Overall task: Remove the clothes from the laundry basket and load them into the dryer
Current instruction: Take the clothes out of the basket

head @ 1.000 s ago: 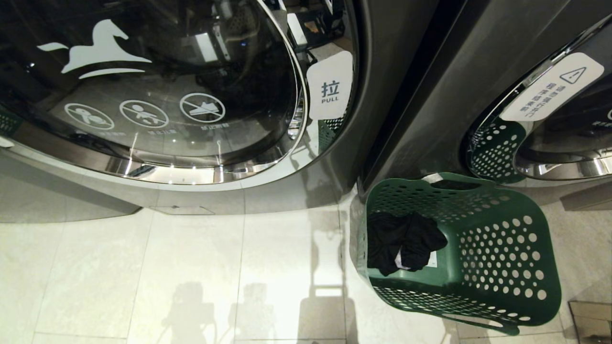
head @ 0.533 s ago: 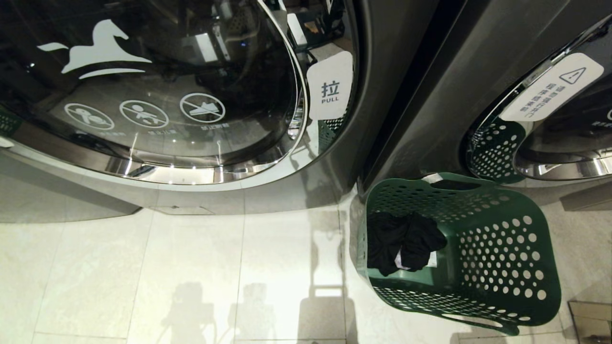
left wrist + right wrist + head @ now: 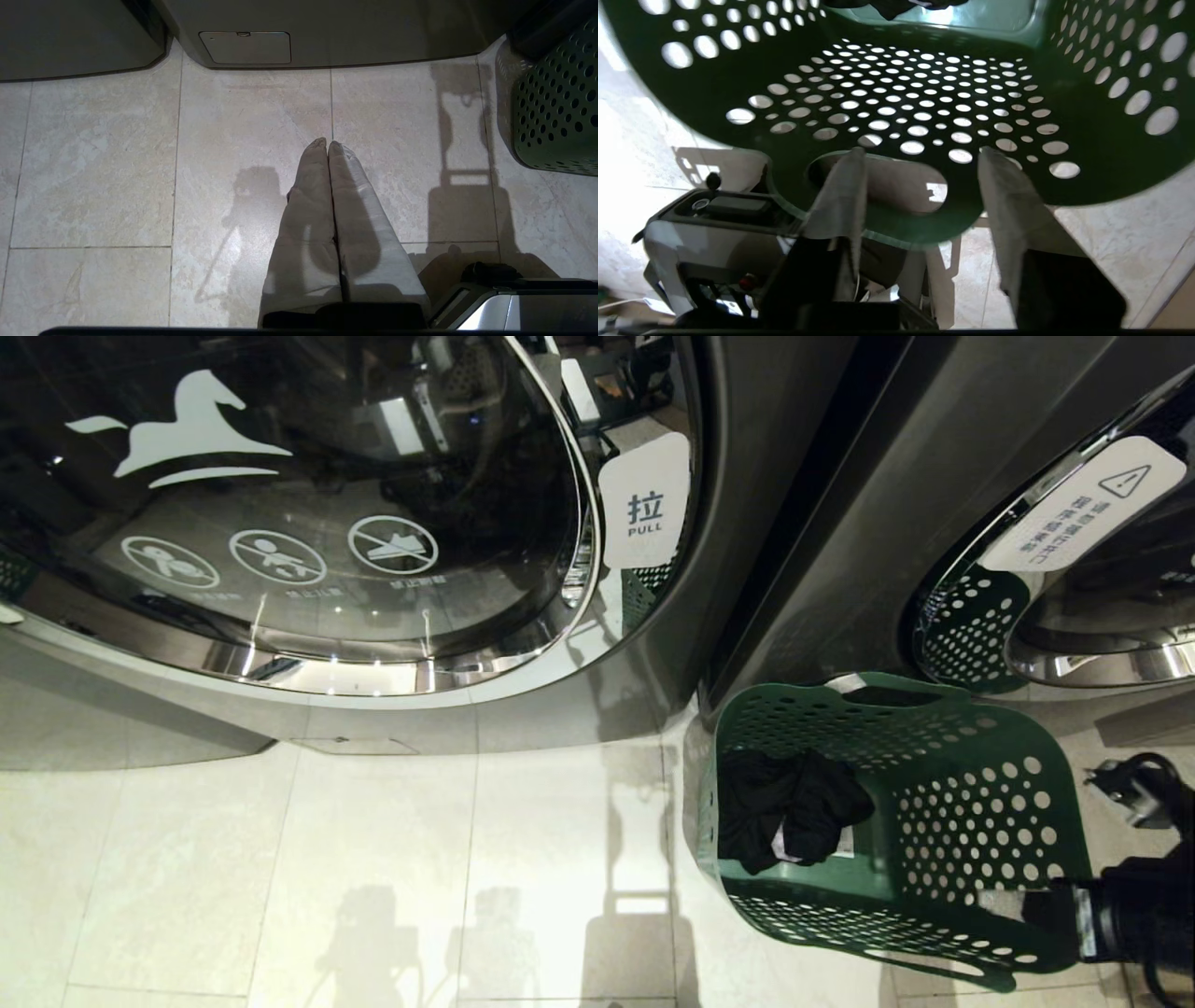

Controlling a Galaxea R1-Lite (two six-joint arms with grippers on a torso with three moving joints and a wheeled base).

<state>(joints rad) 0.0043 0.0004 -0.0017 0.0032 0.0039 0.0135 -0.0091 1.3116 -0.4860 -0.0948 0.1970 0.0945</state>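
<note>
The green laundry basket (image 3: 971, 821) stands on the floor, right of the dryer (image 3: 766, 476), whose round glass door (image 3: 280, 523) is shut. Black clothes (image 3: 789, 807) lie bunched at the basket's left end; they also show as clothes (image 3: 896, 4) past the perforated basket wall (image 3: 901, 102). My right arm (image 3: 1130, 915) reaches in at the basket's near right corner. The right gripper (image 3: 922, 154) is open and holds nothing, its fingers either side of the rim's handle hole. My left gripper (image 3: 327, 143) hangs shut over bare floor tiles, left of the basket (image 3: 556, 102).
A white PULL label (image 3: 644, 504) marks the dryer door's right edge. A second machine (image 3: 1074, 569) stands behind the basket on the right. Pale tiled floor (image 3: 373, 859) lies before the dryer. My own base (image 3: 514, 298) sits close behind the left gripper.
My right arm has come into the head view at the lower right, beside the basket's near corner. The basket and the clothes have not moved.
</note>
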